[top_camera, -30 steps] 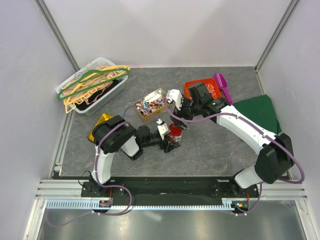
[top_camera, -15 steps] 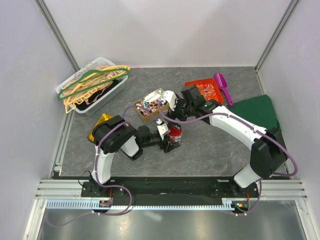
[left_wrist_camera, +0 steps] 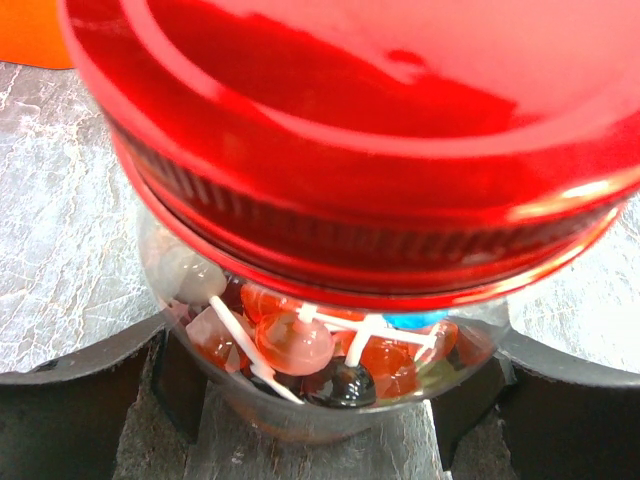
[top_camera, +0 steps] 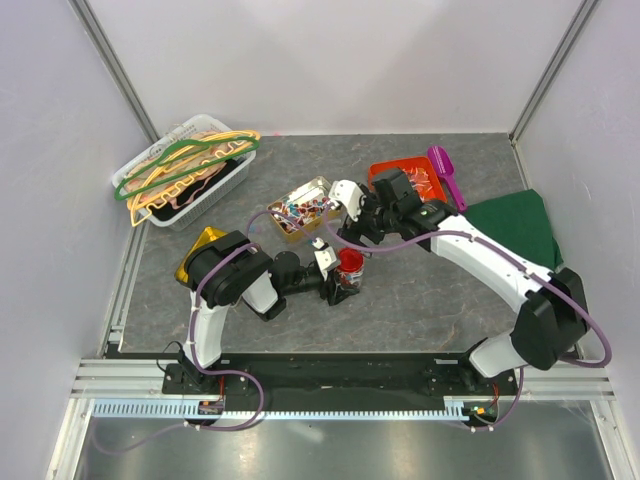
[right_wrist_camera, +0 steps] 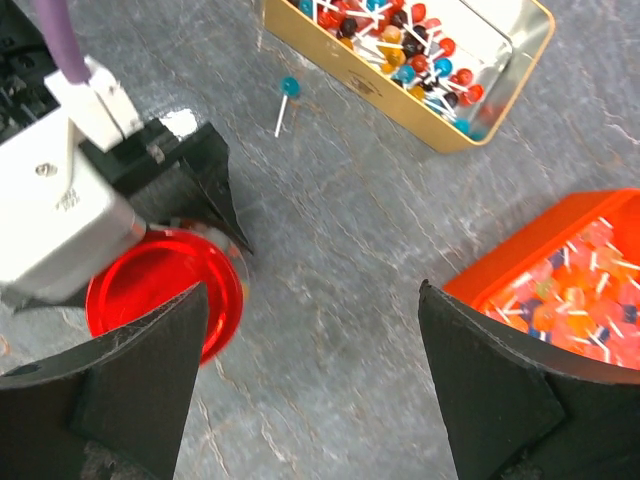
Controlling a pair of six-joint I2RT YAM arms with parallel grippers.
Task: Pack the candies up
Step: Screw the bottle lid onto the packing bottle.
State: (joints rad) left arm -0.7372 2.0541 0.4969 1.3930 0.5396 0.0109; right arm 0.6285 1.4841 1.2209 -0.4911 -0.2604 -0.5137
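The candies are small round lollipops on white sticks. Some fill a clear jar (left_wrist_camera: 330, 360) closed with a red lid (left_wrist_camera: 350, 130). My left gripper (left_wrist_camera: 330, 410) is shut on the jar's base, with the fingers (left_wrist_camera: 80, 400) on either side. In the top view the jar (top_camera: 349, 265) stands on the table in my left gripper (top_camera: 340, 278). More candies lie in a gold tin (top_camera: 300, 208) and an orange tray (top_camera: 412, 180). My right gripper (top_camera: 358, 218) is open and empty, hovering between jar and tray (right_wrist_camera: 315, 340). The red lid (right_wrist_camera: 165, 295) sits by its left finger.
One loose blue lollipop (right_wrist_camera: 288, 90) lies on the table near the gold tin (right_wrist_camera: 500, 70). A purple scoop (top_camera: 445, 172) lies beside the orange tray. A green cloth (top_camera: 515, 225) is at the right. A white basket of hangers (top_camera: 185, 170) and a gold lid (top_camera: 200, 250) are at the left.
My right gripper swung left toward the tin half a second ago, then came back right above the jar. The left gripper and jar have not moved.
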